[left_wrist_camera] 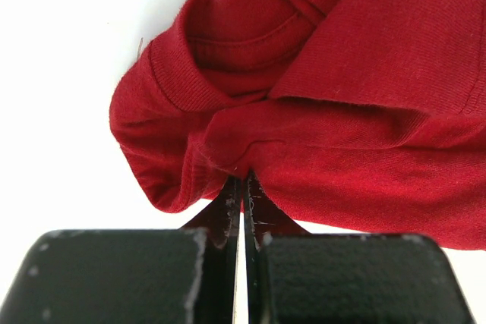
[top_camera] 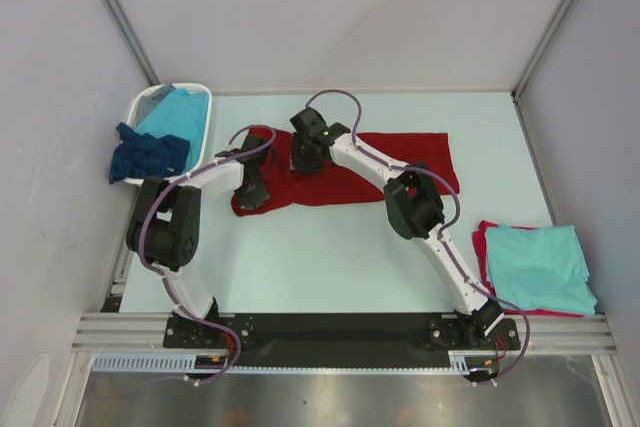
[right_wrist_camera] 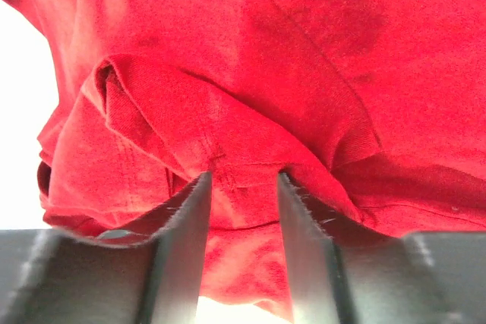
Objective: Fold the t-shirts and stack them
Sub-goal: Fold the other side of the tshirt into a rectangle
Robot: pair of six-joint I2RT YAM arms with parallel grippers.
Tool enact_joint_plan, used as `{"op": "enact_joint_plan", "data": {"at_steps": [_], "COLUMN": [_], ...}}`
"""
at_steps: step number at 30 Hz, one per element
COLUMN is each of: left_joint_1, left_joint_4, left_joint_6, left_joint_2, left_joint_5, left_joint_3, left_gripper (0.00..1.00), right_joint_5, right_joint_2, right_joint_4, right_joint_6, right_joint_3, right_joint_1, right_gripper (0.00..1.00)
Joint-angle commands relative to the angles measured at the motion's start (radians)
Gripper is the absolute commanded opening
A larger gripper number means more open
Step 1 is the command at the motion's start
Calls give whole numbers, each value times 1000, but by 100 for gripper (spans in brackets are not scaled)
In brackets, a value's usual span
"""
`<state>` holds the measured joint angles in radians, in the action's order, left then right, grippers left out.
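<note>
A dark red t-shirt (top_camera: 430, 152) lies spread across the middle of the table, its left end bunched. My left gripper (top_camera: 252, 192) is at that left end. In the left wrist view it (left_wrist_camera: 243, 180) is shut on a pinch of the red cloth (left_wrist_camera: 364, 73) just below the collar. My right gripper (top_camera: 303, 159) is over the shirt's left-middle part. In the right wrist view its jaws (right_wrist_camera: 241, 176) stand apart, with a bunched fold of the red shirt (right_wrist_camera: 228, 43) between the fingers. A turquoise t-shirt (top_camera: 540, 267) lies folded on another red one (top_camera: 482, 242) at the near right.
A white basket (top_camera: 150, 97) at the far left holds a turquoise shirt (top_camera: 180, 112). A navy shirt (top_camera: 145, 157) hangs over its near rim. Grey walls close in the table on the left, back and right.
</note>
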<state>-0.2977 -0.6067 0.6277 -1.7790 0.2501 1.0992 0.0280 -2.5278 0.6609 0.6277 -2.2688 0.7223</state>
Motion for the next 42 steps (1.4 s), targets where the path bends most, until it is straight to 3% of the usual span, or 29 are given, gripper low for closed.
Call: {"op": "enact_joint_plan", "data": {"at_steps": [1,3,8,28,42], "left_joint_1": [9,8,8,8,6], "left_joint_4": [-39,-38,-38,-33,-34], "left_joint_6": [-2,-2,-2,-8,-14], "left_joint_2": [-3,-5,-2,4,10], "left_joint_5": [-28,-31,-32,-35,-34], "left_joint_3": [-36,-35,-36,-44,-45], "left_gripper": [0,0,0,0,0], "right_joint_5": [-28,-28,-28,-94,-79], "right_joint_2": [52,60,40,218,75], "right_joint_4": [-24,-37,-37,-118,-122], "right_joint_6": [15,17,27,69,58], "right_joint_3": [30,55,54,244,144], "right_joint_1": [8,12,16,77,25], "right_gripper": [50,58,63,62,62]}}
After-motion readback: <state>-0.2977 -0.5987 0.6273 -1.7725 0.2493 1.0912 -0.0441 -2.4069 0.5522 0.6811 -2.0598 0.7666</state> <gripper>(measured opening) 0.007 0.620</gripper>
